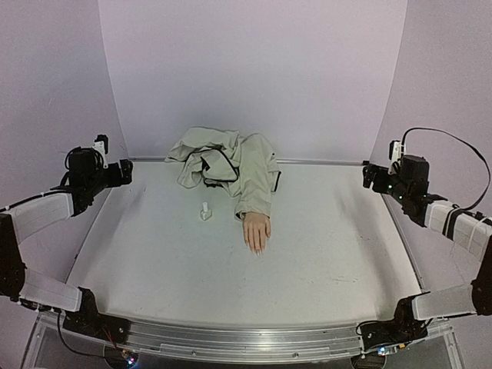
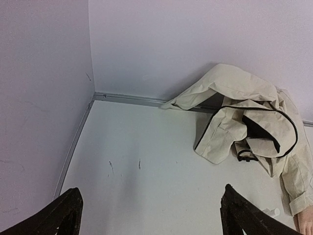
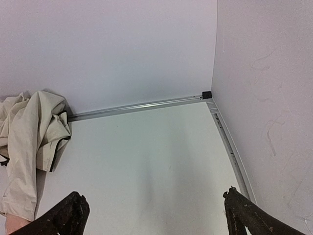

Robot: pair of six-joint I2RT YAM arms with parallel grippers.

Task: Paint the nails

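Note:
A pale peach mannequin hand (image 1: 257, 232) lies palm down at the table's middle, fingers toward me. Its nails (image 1: 257, 250) are too small to make out. Its beige sleeve (image 1: 256, 184) belongs to a crumpled jacket (image 1: 223, 161). A small white bottle (image 1: 205, 211) stands left of the hand. My left gripper (image 1: 123, 172) is open and empty at the far left. My right gripper (image 1: 371, 177) is open and empty at the far right. The left wrist view shows the jacket (image 2: 244, 117), a sliver of the hand (image 2: 306, 224) and the bottle's tip (image 2: 272, 212). The right wrist view shows the jacket (image 3: 29, 142).
Lilac walls close the table at the back and both sides. A metal rail (image 1: 319, 161) runs along the back wall and shows in the right wrist view (image 3: 142, 107). A metal bar (image 1: 246, 338) runs along the near edge between the arm bases.

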